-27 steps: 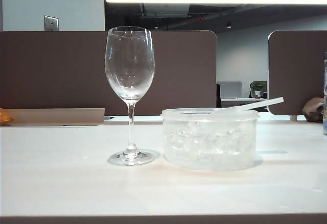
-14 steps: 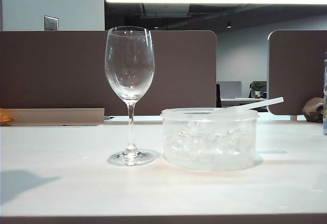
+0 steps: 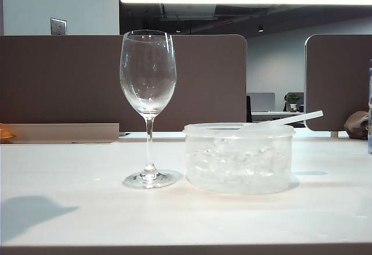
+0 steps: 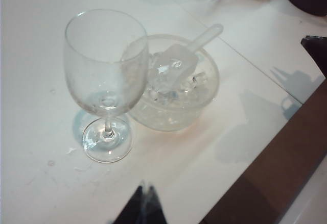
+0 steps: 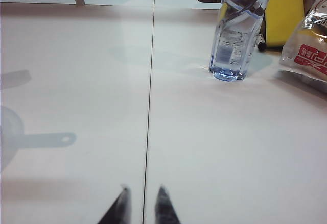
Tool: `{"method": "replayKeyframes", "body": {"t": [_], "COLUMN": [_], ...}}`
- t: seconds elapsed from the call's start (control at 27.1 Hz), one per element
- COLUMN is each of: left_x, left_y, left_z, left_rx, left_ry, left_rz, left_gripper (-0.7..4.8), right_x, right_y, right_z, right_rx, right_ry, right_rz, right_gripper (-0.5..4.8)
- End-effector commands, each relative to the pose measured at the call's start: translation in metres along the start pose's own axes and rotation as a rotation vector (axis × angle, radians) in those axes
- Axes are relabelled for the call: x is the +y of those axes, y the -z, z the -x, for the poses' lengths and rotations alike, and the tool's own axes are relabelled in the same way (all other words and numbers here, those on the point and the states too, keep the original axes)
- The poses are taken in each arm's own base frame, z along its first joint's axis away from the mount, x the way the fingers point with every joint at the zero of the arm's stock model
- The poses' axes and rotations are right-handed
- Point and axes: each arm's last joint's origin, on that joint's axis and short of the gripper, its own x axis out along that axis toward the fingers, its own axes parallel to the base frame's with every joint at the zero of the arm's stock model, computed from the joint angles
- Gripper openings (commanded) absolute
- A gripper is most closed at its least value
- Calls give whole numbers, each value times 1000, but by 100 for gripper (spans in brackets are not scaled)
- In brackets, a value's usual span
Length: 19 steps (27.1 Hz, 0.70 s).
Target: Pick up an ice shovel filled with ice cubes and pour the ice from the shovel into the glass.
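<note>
Left claw (image 4: 143,203) hangs above the desk (image 4: 30,71) with nothing between its fingertips; only the dark, blurred tips show at the frame edge, so how far it is open cannot be told. The glass (image 4: 104,76) stands nearest to it, with the tub (image 4: 204,94) just behind the glass. The ice shovel (image 4: 176,63) lies in the tub on the ice cubes (image 4: 163,94), well apart from this claw, its handle passing over the far rim.

Right claw (image 5: 141,203) rests low over the desk, tips slightly parted and empty. The shovel handle end, with its small hole, lies off to one side, apart from the tips.

The shovel is translucent white with a long flat handle. The glass is clear, upright and empty. The cubes are small and glistening.

In the exterior view, the shovel scoop is hidden by the tub rim; only the handle shows. A dark fragment at the top left corner cannot be identified. A water bottle (image 5: 237,30) is cut off at the top.
</note>
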Motion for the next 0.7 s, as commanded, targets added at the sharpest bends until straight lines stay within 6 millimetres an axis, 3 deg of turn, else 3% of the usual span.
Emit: {"method": "replayKeyframes", "body": {"t": [0.04,0.7], "left_x": [0,3], "left_y": [-2,-2], "left_z": [1,1], "left_rx": [-17,-23], "left_ry": [-2,-75], "left_rz": [-3,-3], "left_gripper": [-5,-5], "right_x": [0,0], "right_y": [2,2], "right_z": [-1,-1], "right_rx": [6,6], "right_ry": [-3,-3], "right_rz": [2,2], "right_gripper": [72,72]}}
